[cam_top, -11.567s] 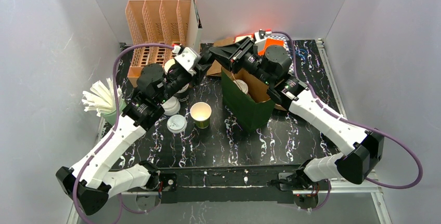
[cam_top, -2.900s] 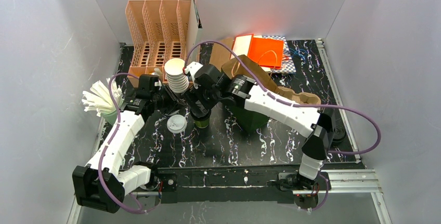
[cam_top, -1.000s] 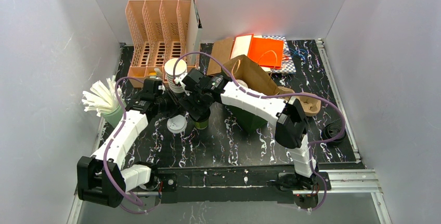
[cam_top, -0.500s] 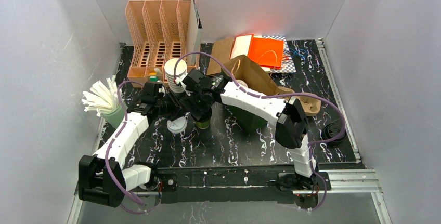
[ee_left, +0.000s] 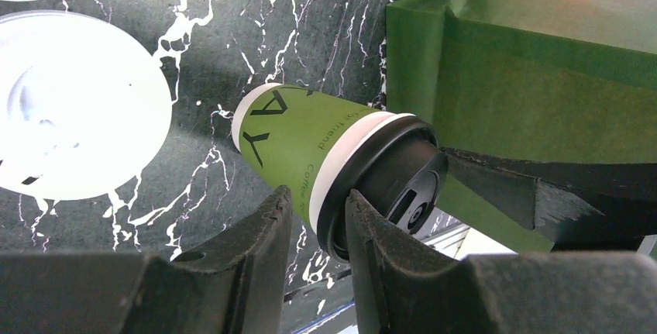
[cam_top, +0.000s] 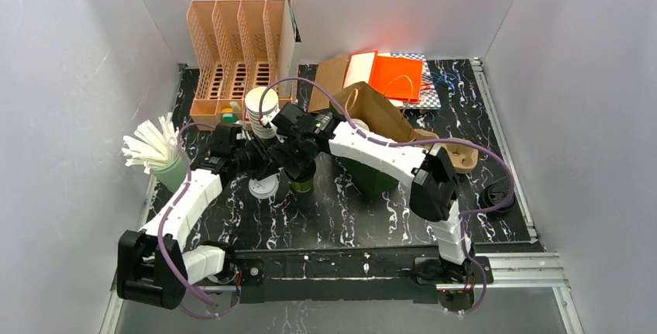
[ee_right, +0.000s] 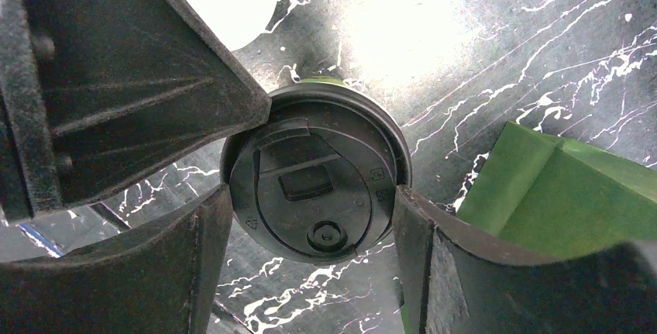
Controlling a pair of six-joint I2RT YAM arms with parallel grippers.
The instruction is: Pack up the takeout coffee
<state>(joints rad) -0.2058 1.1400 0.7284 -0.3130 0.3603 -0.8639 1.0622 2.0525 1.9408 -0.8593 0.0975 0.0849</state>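
Green tapered paper cup (ee_left: 290, 140) with black plastic lid (ee_right: 314, 187) stands on black marbled table (ee_left: 232, 32), just beside green paper bag (ee_left: 542, 78). Judged light, thin-walled and crushable, possibly full; best taken at the stiff lidded rim, kept upright. Right gripper (ee_right: 311, 198) clamps the lid's two sides. Left gripper (ee_left: 318, 214) is narrow, set at the rim's edge. Pinching or merely over it, cannot tell.

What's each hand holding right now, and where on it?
Right hand clamps the green cup by opposite sides of its black lid. Left hand straddles the lid's edge; grip unclear.
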